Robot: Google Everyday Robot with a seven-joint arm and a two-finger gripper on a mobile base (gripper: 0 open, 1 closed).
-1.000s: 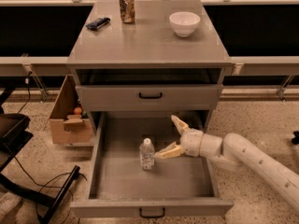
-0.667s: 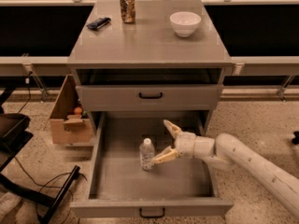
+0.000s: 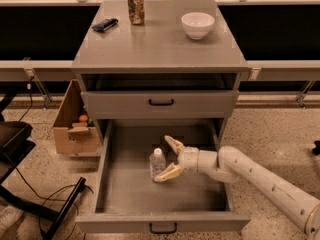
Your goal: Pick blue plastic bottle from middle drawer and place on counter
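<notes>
The blue plastic bottle (image 3: 157,163) stands upright on the grey floor of the pulled-out middle drawer (image 3: 165,196), left of centre. It is clear with a white cap and pale label. My gripper (image 3: 167,159) reaches in from the right on a white arm. Its fingers are open, one above and behind the bottle, one low at the bottle's base, so the bottle sits at the mouth of the open jaws. The counter (image 3: 160,44) is the grey cabinet top above.
On the counter stand a brownish drink can (image 3: 135,7), a white bowl (image 3: 197,24) and a dark flat object (image 3: 104,24). A closed drawer front with a black handle (image 3: 161,102) sits above. A cardboard box (image 3: 75,121) is left of the cabinet; a black stand leg (image 3: 60,214) lies lower left.
My gripper has moved left across the drawer toward the bottle, and its open fingers now flank the bottle. The bottle has not moved.
</notes>
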